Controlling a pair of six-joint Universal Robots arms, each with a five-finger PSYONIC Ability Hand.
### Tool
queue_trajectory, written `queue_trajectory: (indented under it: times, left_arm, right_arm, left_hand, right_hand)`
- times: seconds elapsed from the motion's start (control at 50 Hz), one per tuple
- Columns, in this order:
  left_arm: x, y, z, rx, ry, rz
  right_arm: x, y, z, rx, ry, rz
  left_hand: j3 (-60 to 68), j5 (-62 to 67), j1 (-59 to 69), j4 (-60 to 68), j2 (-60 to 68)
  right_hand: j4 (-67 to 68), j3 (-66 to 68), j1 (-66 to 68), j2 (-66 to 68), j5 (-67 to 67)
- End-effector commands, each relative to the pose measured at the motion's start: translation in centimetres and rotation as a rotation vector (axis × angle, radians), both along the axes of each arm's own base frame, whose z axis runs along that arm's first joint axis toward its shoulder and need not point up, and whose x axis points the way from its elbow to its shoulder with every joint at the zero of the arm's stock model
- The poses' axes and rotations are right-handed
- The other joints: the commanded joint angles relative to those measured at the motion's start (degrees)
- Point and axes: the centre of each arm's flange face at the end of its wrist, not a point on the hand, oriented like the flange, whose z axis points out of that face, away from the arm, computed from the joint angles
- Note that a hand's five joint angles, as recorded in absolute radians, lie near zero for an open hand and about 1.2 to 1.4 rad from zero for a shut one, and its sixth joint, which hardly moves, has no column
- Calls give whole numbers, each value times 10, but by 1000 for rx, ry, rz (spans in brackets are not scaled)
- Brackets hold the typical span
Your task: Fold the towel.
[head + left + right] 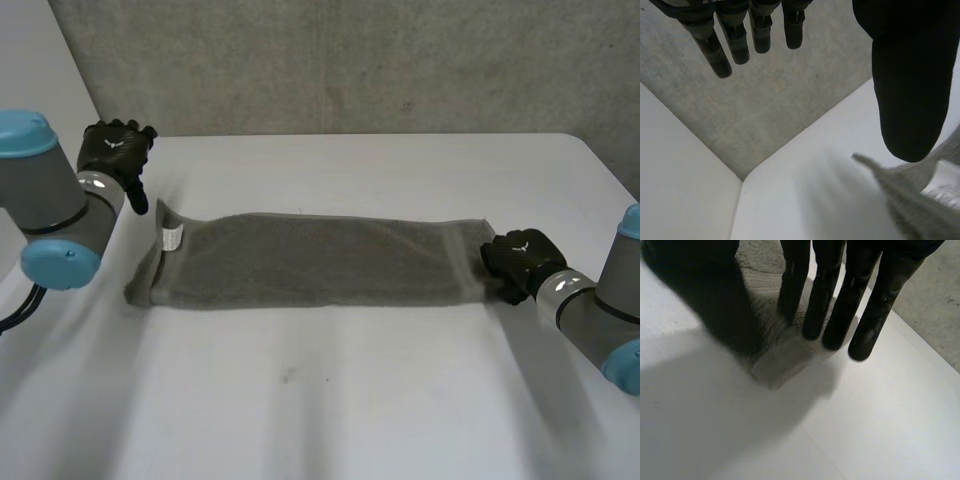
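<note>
The left hand (118, 150) hangs open past the left end of the gray towel (320, 260), flat on the table (330, 400). The right hand (520, 258) lays straight fingers on its right end. Its white tag (172, 238) is too small to read.

The small white tag (172, 238) on the grey terry towel (320, 260) is too small to read. The towel's end — blurred — lies partly under the black right hand (830, 295).

The towel (320, 262) is nubbly grey cloth on a smooth matt white table (350, 400), with a rough wall (400, 60) behind.
</note>
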Motion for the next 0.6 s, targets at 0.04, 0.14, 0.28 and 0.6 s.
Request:
queue_trajectory:
  times: [0.04,0.14,0.28,0.6]
  left_arm:
    - [0,39,28,64,205,-32]
    - [-1,69,42,99,270,-89]
    - [9,100,50,103,271,-84]
    - [20,134,51,116,272,-67]
  right_arm:
    - [-28,-19,10,-43,24,-127]
    - [-55,-29,25,-86,76,-218]
    - [-91,-38,37,-143,309,-242]
    - [126,30,98,-499,55,283]
  left_hand:
    - [-2,-6,-5,-2,-2]
    - [-2,-6,-5,-2,-2]
    - [-2,-6,-5,-2,-2]
    - [-9,-13,-11,-9,-9]
  right_hand:
    - [325,320,392,318,344]
    - [325,320,392,318,344]
    - [325,320,392,318,344]
    - [325,320,392,318,344]
